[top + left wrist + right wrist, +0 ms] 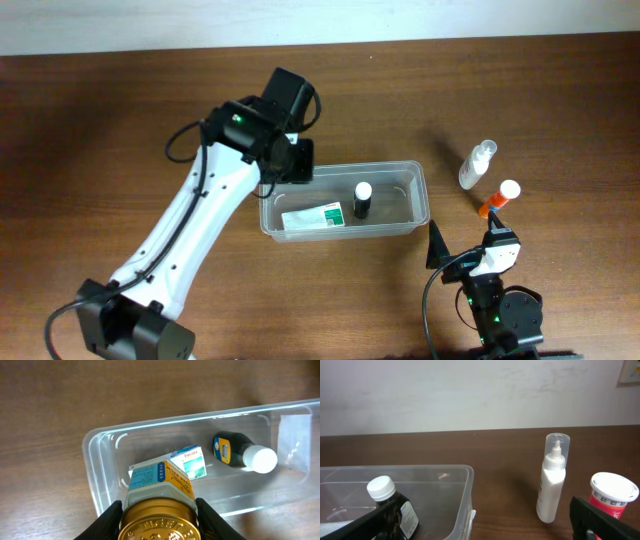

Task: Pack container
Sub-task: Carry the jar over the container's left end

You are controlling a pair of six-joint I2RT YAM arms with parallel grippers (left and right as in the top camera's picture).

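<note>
On the left, one white arm (190, 250) is reaching across the brown wooden table (100, 120), and its left gripper (159, 516) is hanging over the left end of the container (420, 205). This gripper's two black fingers (109, 521) are standing partly apart and clamping one gold-lidded jar (159, 510) between them. The jar is round, its metal lid is embossed, and it is wearing a blue, orange and yellow paper label. The jar's base is clear of the tub floor. The container, one clear plastic rectangular tub with rounded corners and a rim, is sitting at the middle of the table. It is holding two things. One white and green carton (312, 216), a flat cardboard box, is lying on the floor in the left half. Just to its right, one dark bottle (362, 203) with a white screw cap is standing upright. Right of the tub, well apart from it, one slim spray bottle (477, 165) of white plastic with a clear cap is resting on the wood. Just nearer, one orange bottle (498, 199) with a round white cap is standing beside it. At the near right, the right gripper (466, 252) is hovering with its black fingers (600, 520) spread wide, gripping and touching nothing.
</note>
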